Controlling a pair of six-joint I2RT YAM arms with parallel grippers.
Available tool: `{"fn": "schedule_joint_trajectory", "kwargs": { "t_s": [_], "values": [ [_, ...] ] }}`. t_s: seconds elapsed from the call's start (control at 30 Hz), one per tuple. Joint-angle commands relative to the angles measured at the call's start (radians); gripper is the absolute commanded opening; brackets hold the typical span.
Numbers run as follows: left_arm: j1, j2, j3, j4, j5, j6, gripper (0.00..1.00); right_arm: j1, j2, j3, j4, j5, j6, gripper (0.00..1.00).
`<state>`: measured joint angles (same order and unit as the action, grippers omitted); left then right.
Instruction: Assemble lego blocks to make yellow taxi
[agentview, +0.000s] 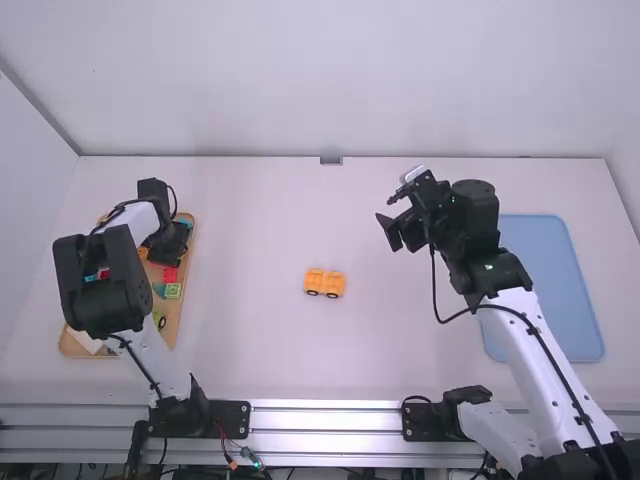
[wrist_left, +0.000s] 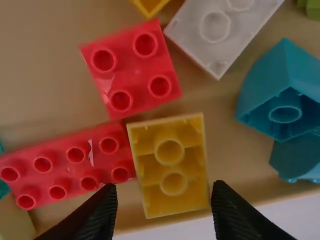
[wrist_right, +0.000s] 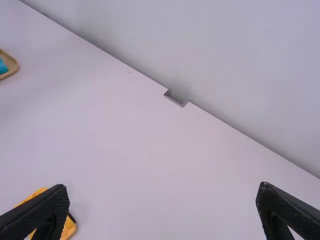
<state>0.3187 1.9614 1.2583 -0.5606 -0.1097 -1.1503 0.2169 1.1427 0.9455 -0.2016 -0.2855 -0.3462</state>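
Over the wooden tray at the left, my left gripper (agentview: 167, 245) points down. In the left wrist view my left gripper (wrist_left: 162, 207) stands open around the near end of a yellow block (wrist_left: 172, 165), which lies underside up beside red blocks (wrist_left: 132, 67); contact cannot be told. An orange-yellow car piece with black wheels (agentview: 324, 282) stands mid-table. My right gripper (agentview: 396, 232) is raised to the right of it. In the right wrist view my right gripper (wrist_right: 162, 207) is wide open with nothing between its fingers, and the car piece (wrist_right: 68, 228) is partly behind one finger.
The wooden tray (agentview: 186, 290) also holds a white block (wrist_left: 215, 30), teal pieces (wrist_left: 285, 90) and green ones (agentview: 173, 291). A blue flat tray (agentview: 560, 290) lies at the right, beside the right arm. A wall runs along the table's far edge.
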Motion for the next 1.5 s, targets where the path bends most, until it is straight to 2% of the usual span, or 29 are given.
{"fn": "schedule_joint_trajectory", "kwargs": {
  "t_s": [0.0,0.13,0.27,0.43,0.87,1.47],
  "values": [
    [-0.006,0.012,-0.015,0.003,-0.024,-0.008,0.56,0.0,0.008,0.037,-0.001,-0.006,0.009,0.99],
    [-0.006,0.012,-0.035,0.04,-0.023,-0.005,0.57,0.0,0.008,0.037,-0.006,-0.006,0.009,0.99],
    [-0.003,0.012,-0.06,0.079,-0.01,-0.006,0.5,0.0,0.008,0.037,-0.008,-0.006,0.008,0.99],
    [0.001,0.012,-0.071,0.098,-0.007,-0.006,0.49,0.0,0.008,0.037,-0.008,-0.005,0.008,0.98],
    [-0.005,0.012,0.009,0.028,-0.015,-0.005,0.56,0.0,0.008,0.037,-0.009,-0.003,0.005,0.99],
    [-0.004,0.012,-0.031,0.089,-0.015,0.004,0.47,0.0,0.008,0.037,-0.009,-0.003,0.006,0.99]
  ]
}}
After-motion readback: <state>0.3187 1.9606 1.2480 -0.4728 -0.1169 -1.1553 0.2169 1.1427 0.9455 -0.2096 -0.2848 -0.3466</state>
